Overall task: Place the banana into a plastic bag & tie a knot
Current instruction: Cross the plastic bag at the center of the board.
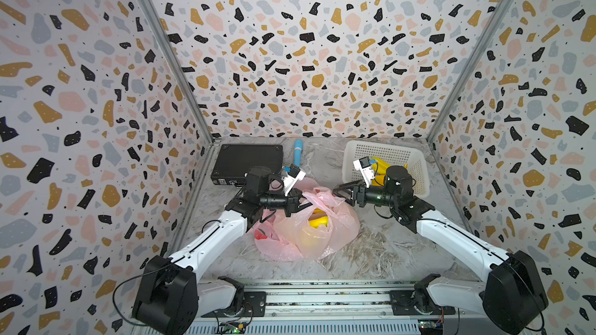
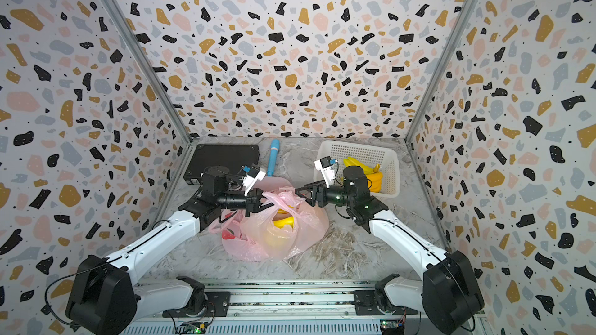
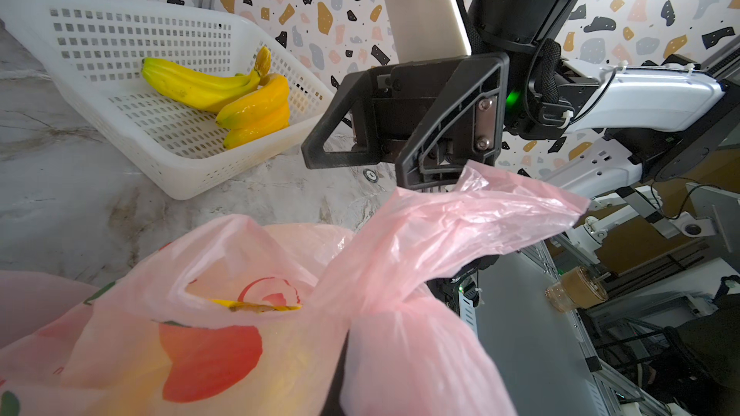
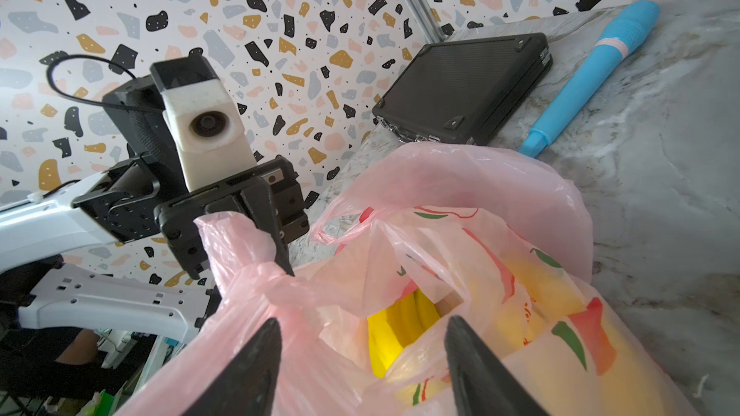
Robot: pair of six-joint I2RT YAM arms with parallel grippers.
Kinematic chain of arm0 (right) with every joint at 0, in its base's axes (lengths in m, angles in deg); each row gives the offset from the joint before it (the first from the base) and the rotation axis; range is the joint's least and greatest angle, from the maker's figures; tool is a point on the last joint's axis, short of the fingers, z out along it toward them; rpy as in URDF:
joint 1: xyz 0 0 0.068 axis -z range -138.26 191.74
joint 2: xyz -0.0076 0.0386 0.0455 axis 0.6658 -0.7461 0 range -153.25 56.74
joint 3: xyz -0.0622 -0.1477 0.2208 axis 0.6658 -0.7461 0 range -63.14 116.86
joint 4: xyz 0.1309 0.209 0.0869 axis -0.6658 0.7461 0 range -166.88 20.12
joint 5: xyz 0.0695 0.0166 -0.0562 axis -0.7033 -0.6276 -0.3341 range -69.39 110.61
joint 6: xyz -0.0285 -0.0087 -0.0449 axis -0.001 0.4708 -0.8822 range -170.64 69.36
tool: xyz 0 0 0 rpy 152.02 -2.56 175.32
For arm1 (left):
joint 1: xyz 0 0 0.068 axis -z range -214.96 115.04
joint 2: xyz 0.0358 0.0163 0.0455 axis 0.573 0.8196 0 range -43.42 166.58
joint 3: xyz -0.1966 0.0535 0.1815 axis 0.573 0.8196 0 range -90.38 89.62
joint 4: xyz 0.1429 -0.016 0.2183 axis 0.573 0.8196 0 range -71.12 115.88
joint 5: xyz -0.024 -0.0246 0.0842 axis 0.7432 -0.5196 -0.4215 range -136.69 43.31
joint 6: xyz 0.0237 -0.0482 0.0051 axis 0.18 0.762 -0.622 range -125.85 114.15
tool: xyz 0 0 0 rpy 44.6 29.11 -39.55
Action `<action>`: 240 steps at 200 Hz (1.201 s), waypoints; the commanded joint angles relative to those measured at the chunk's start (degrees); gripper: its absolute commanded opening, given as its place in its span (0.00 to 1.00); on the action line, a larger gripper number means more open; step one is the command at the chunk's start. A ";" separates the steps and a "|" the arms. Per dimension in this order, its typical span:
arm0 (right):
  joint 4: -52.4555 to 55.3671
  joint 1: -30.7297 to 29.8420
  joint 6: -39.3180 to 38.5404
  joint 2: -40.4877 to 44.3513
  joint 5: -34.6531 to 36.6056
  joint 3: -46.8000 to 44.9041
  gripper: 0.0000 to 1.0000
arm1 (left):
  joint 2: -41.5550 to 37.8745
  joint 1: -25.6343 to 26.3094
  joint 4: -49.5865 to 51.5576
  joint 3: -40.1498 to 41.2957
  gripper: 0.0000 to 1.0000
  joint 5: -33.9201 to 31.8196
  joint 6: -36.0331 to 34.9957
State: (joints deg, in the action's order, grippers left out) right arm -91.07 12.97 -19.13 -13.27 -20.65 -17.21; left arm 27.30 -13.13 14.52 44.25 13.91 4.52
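Pink bag point(image 1: 306, 230) mid-table, bare marble tabletop point(image 1: 387, 252) toward front and right edges.

- Pink bag point(image 3: 420, 234) is lying on the table point(image 3: 60, 194), one twisted handle point(image 3: 460, 214) sticking up.
- Banana point(image 3: 256, 306) is showing through its mouth.
- Right gripper point(image 3: 356, 162) is hanging behind the handle, fingers point(image 3: 340, 160) apart.
- Basket point(image 3: 132, 34) is holding bananas point(image 3: 224, 94).

terrazzo-patterned walls point(image 1: 290, 43) enclose a grey marbled bench point(image 1: 371, 252) on three sides, joined by metal corner rails point(image 1: 171, 53); even light.
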 commanded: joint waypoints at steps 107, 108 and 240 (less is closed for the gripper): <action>2.96 -4.47 -5.18 3.35 -2.81 -0.88 0.60 | -0.55 -0.20 -1.31 -0.13 0.00 0.99 -0.35; 3.04 -4.50 -5.25 3.33 -2.84 -0.90 0.60 | -0.52 -0.20 -1.24 -0.15 0.00 0.96 -0.35; 6.86 -7.24 -10.20 1.33 0.72 3.52 0.85 | -0.24 -0.18 -0.33 -0.85 0.00 1.04 -0.91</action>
State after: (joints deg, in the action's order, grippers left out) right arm -84.23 6.04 -28.64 -12.18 -20.67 -16.77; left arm 27.32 -13.13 14.85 44.25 13.91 4.28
